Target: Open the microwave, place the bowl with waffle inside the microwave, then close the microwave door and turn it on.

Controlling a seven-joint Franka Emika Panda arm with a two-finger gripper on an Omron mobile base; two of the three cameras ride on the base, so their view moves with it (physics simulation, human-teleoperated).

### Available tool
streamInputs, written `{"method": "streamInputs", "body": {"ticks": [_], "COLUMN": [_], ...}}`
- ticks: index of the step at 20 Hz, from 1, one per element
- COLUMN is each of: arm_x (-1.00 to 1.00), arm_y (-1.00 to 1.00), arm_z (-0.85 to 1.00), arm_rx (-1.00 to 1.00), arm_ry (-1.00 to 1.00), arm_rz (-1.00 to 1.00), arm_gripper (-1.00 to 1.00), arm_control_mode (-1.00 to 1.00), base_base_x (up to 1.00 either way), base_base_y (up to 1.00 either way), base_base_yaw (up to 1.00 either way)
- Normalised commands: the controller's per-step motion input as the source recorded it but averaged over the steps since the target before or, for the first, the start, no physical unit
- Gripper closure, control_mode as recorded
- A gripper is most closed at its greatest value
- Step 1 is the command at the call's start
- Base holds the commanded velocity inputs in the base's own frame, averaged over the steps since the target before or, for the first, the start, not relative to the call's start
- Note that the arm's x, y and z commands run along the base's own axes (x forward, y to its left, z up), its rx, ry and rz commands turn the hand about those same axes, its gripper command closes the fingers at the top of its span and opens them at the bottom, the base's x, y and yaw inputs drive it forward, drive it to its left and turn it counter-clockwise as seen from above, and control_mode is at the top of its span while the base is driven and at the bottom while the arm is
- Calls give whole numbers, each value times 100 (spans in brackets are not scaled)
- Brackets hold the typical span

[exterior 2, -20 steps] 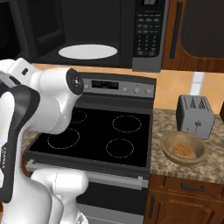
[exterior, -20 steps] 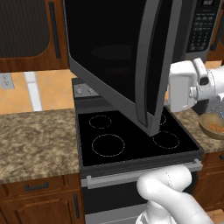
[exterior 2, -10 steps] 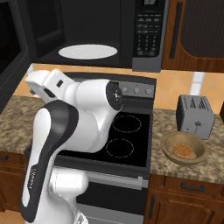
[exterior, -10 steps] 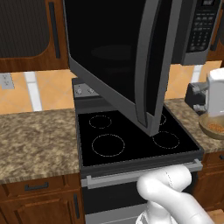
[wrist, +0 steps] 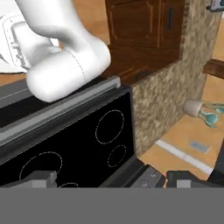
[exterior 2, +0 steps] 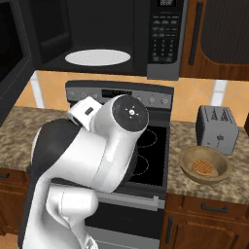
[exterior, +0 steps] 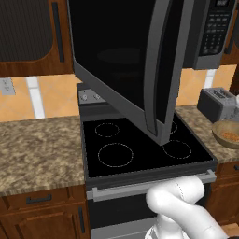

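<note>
Bowl (exterior 2: 204,168) and waffle (exterior 2: 204,168) sit together on the speckled stone counter (exterior 2: 228,187) to the right of the stove (exterior 2: 151,158), the waffle lying flat in the middle of the tan bowl, with the gray toaster (exterior 2: 217,129) just behind them; the left base view catches the same bowl (exterior: 227,134) at its right edge, in front of the toaster (exterior: 217,103). Above the stove, the microwave (exterior 2: 121,36) stands with its cavity exposed and a white round plate (exterior 2: 97,57) on its floor, the keypad (exterior 2: 164,30) to the right. The microwave door (exterior: 126,65) is swung wide toward the camera in the left base view, its long gray handle (exterior: 158,70) running down the near edge over the black cooktop (exterior: 140,149). In the hand view the gripper (wrist: 109,178) has its two dark fingertips (wrist: 41,177) set wide apart with nothing between them, and it looks across the black stove top (wrist: 78,148) and the stone counter (wrist: 175,83) with brown cabinet doors (wrist: 140,35) beyond. Neither bowl nor waffle lies in front of the gripper in the hand view, and from the base views I cannot tell how near the fingers are to them.
</note>
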Motion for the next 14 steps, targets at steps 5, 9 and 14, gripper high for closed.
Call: {"method": "streamInputs", "body": {"ticks": [5, 9, 14], "arm_x": [14, 24, 21], "arm_y": [-67, -71, -83], "arm_z": [-96, -48, -15], "arm_rx": [-10, 11, 19], "arm_ry": [0, 7, 22], "arm_rz": [-57, -59, -49], "arm_gripper": [-100, -100, -100], "arm_control_mode": [-100, -100, -100], "base_base_x": [0, 0, 0], "base_base_y": [0, 0, 0], "base_base_yaw": [0, 0, 0]}}
